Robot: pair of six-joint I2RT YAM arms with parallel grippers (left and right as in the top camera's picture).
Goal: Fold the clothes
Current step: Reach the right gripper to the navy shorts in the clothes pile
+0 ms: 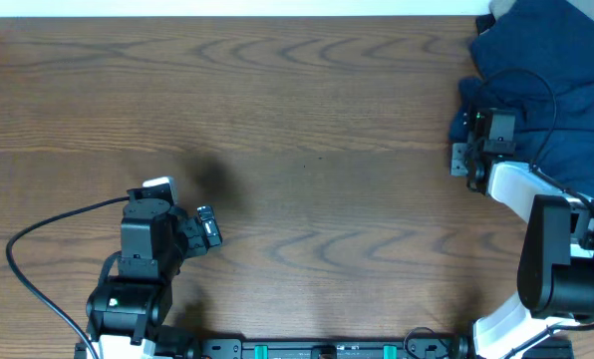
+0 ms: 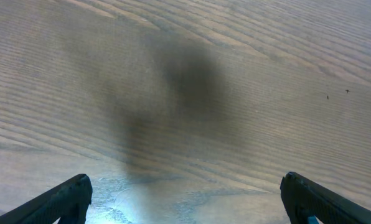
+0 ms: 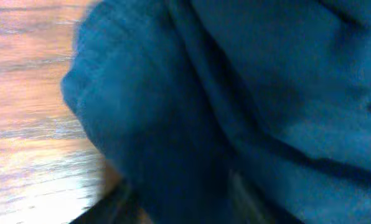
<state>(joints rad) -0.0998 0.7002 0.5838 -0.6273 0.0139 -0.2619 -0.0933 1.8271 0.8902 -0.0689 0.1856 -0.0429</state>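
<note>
The wood counter (image 1: 307,100) fills the view. Blue clothes (image 1: 561,75) lie crumpled at its far right corner. The right tool (image 1: 466,152) sits at their left edge, and fabric blurs its camera, so I cannot tell its grip. The left tool (image 2: 185,202) hovers released, fingers spread, well apart from the clothes.

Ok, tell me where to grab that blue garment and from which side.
Grip the blue garment at its rounded left edge, where a fold bulges onto the table, coming from the bare wood on its left. The rest is bunched into the corner, partly out of frame. The right gripper is nearest that edge.
</note>
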